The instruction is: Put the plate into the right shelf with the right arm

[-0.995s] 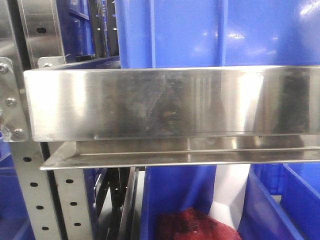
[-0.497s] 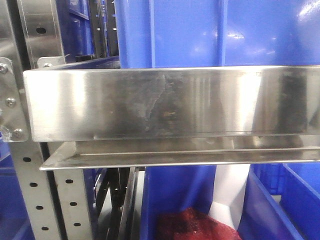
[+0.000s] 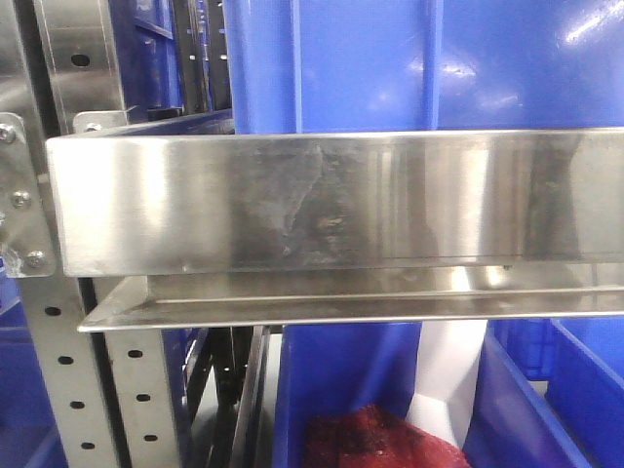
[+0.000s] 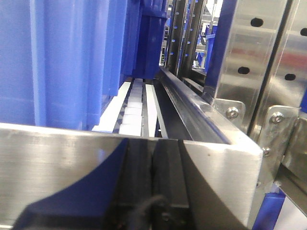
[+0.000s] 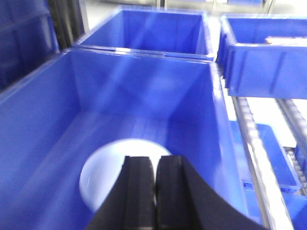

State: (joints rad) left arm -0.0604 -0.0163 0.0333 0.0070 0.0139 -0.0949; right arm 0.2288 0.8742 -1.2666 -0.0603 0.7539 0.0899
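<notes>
White plate (image 5: pixel 112 175) inside blue bin (image 5: pixel 53 143), under closed right end effector (image 5: pixel 154 191).

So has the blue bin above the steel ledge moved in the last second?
No. The blue bin sits at the same spot above the steel ledge; only reflections on the ledge changed.

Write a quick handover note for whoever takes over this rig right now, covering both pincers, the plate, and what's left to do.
Right pincer: shut, empty, above the plate.
Left pincer: shut, holding nothing, close against the steel ledge of the left shelf.
Plate: lying flat on the floor of a blue bin, partly hidden by the right pincer; it looks released.
Done: the plate appears to be placed in the bin.
Left: pull the right arm clear of the bin and check the plate sits steady. The front view does not show the plate.
</notes>
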